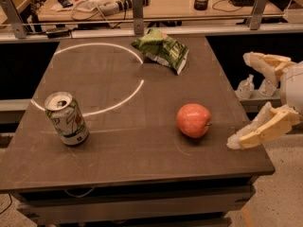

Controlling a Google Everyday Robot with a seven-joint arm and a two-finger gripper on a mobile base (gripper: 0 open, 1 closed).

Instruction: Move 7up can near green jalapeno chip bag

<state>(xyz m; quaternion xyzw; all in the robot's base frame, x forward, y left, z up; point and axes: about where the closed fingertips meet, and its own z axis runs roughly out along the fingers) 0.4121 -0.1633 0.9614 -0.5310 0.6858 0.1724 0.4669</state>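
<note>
- The 7up can (66,119) stands upright on the dark table (142,169), at about 8 o'clock from the tabletop's middle and near the left edge.
- Its label is white and green with a small red mark. The top is silver, with a dark drinking hole showing.
- The can's base sits just outside a thin white ring (124,101) drawn on the tabletop.
- The green chip bag (163,48) lies crumpled at about 12 to 1 o'clock, near the far edge. It is glossy, with lighter green and white print.
- Can and bag are well apart, with most of the ring between them.
- A red apple (193,120) rests at about 4 o'clock, touching neither the can nor the bag.
- The gripper (239,100) hangs off the table's right edge at about 3 to 4 o'clock, beside the apple but clear of it.
- Its two pale fingers (265,129) are spread wide apart, one above the other, and grasp nothing.
</note>
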